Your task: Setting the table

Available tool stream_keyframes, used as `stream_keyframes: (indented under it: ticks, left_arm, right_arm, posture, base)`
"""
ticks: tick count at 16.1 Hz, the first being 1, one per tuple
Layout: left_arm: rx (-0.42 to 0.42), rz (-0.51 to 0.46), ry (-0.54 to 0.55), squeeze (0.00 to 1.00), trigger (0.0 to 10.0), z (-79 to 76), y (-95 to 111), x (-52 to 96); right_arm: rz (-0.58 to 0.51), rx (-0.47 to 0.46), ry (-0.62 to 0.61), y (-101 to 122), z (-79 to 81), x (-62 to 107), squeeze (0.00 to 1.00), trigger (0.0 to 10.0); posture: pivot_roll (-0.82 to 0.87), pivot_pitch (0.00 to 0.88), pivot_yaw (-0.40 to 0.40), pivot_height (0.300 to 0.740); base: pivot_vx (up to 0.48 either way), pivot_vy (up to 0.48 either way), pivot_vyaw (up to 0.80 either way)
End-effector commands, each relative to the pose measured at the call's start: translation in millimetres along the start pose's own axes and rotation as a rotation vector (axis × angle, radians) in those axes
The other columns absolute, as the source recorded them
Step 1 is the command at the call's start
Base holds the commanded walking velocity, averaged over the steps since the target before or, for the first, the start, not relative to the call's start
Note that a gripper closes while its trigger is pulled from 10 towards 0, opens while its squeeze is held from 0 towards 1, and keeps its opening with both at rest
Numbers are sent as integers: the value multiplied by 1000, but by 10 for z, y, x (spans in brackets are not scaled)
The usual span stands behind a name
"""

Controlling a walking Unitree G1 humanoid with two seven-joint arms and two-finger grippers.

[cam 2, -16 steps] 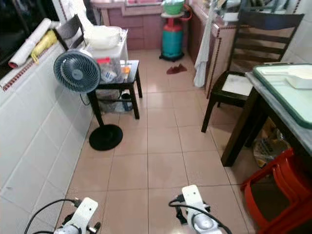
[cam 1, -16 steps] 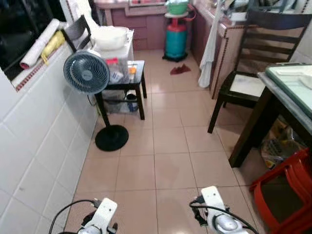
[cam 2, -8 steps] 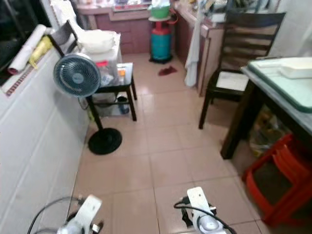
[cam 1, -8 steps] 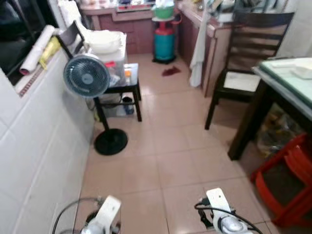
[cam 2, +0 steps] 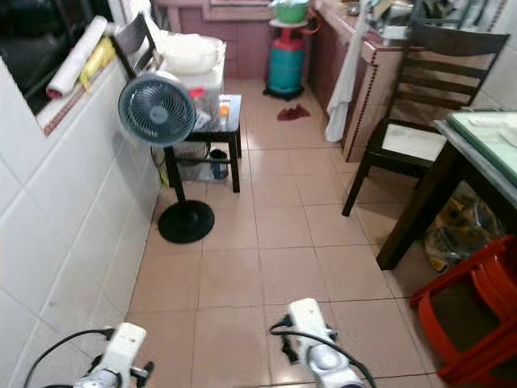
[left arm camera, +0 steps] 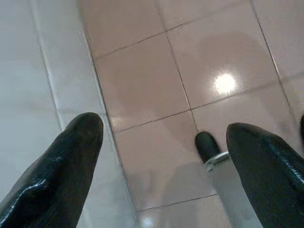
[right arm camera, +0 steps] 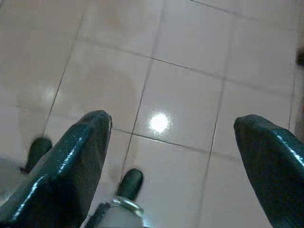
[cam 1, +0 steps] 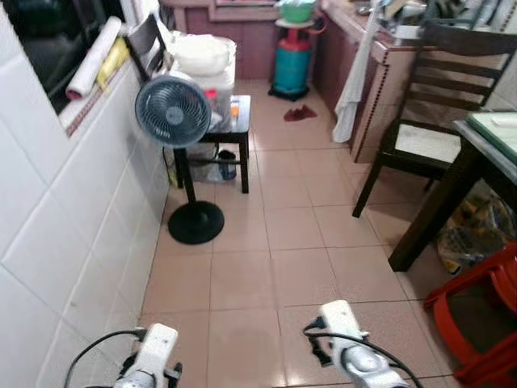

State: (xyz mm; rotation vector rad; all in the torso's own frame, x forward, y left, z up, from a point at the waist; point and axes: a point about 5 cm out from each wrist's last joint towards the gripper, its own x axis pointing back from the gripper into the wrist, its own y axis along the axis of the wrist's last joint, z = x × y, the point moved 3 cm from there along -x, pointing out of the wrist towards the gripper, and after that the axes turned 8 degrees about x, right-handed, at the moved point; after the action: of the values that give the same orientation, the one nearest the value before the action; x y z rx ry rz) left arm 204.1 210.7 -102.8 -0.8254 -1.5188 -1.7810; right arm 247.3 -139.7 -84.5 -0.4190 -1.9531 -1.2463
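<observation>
- The robot stands on a floor (cam 1: 291, 267) of pink tiles, and the places below are told from the dark table (cam 1: 452, 190).
- The dark table has a pale green top and sits on the robot's right side.
- A dark wooden chair (cam 1: 424, 121) stands just beside the table, on the far side of it.
- Red plastic stools (cam 1: 477, 311) sit on the floor just beside the table, on the side nearer the robot.
- A bag with yellow on it (cam 1: 477, 234) lies under the table.
- Well apart from the table, across the floor on the robot's left, a blue-grey fan (cam 1: 173, 111) stands on a round black base.
- Right behind the fan is another dark chair with a big white bowl (cam 1: 200, 53) on a box on top.
- A white tiled wall (cam 1: 73, 226) runs along that same side, far from the table.
- Far past the table, at the end of the room, a teal gas tank (cam 1: 290, 69) stands on the floor with a green bowl (cam 1: 296, 10) on top.
- A white cloth (cam 1: 355, 77) hangs from the counter near the chair.
- The left gripper (left arm camera: 164, 142) hangs low over the floor, with its two black fingers (left arm camera: 71, 156) spread wide and nothing between them.
- The right gripper (right arm camera: 171, 137) hangs low over the floor too, with its fingers (right arm camera: 80, 156) spread wide and nothing between them.
- Both arms hang well apart from the table.
</observation>
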Motion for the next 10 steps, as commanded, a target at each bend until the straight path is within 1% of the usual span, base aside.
stream_keyframes:
  ticks: [1,3,4,5,6,8,9,10]
  left_arm:
    - [81,-26,24,0,10000,10,63,-8]
    - [43,-26,-8,0,10000,-111,49,-10]
    - [39,-24,-12,0,10000,-128,41,-9]
    - [18,-24,-24,0,10000,-151,41,-10]
    - [8,-24,-24,0,10000,-132,39,-8]
    - [-48,-17,-31,0,10000,-39,58,-8]
    - [-75,-17,-37,0,10000,-17,74,-9]
    - [-96,-19,-41,0,10000,9,100,-12]
  right_arm:
    - [-19,83,41,97,1,-16,0,10000]
    - [-26,96,21,175,-104,-26,0,10000]
    - [-22,91,9,172,-128,-25,0,10000]
    - [-12,80,-1,143,-139,-22,0,10000]
    - [-11,70,-4,134,-130,-21,0,10000]
    - [9,44,-18,-104,-188,39,0,10000]
    - [11,24,-25,-148,-166,49,0,10000]
    - [23,-12,-35,-206,-140,60,0,10000]
  posture:
    - [23,0,-80,740]
    - [39,0,-90,740]
    - [38,0,-84,740]
    - [28,0,-71,740]
    - [17,0,-51,740]
    - [-3,0,-11,740]
    - [-18,0,18,740]
    - [-18,0,18,740]
  base:
    - [0,0,0]
    - [0,0,0]
    - [0,0,0]
    - [0,0,0]
    - [0,0,0]
    - [0,0,0]
    - [0,0,0]
    - [0,0,625]
